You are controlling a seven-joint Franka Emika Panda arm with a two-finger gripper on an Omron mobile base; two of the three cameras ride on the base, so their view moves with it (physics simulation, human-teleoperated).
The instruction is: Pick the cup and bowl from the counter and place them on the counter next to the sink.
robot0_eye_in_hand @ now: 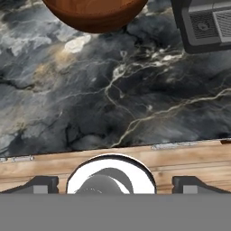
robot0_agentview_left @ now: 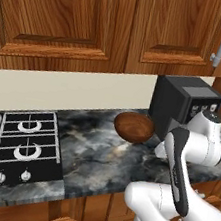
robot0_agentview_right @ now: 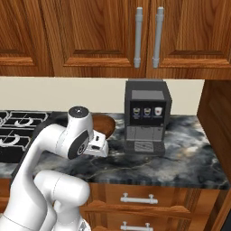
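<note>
The reddish-brown bowl sits on the dark marble counter just left of a coffee machine. In the hand view the bowl lies at the top edge, far from the fingertips. My gripper hangs above the counter's front edge, nearer to me than the bowl. It is open and holds nothing. The cup and the sink are out of view.
A dark grey coffee machine stands against the wall right of the bowl. A black gas stove takes up the counter's left part. Wooden wall cabinets hang overhead, and wooden drawers run below.
</note>
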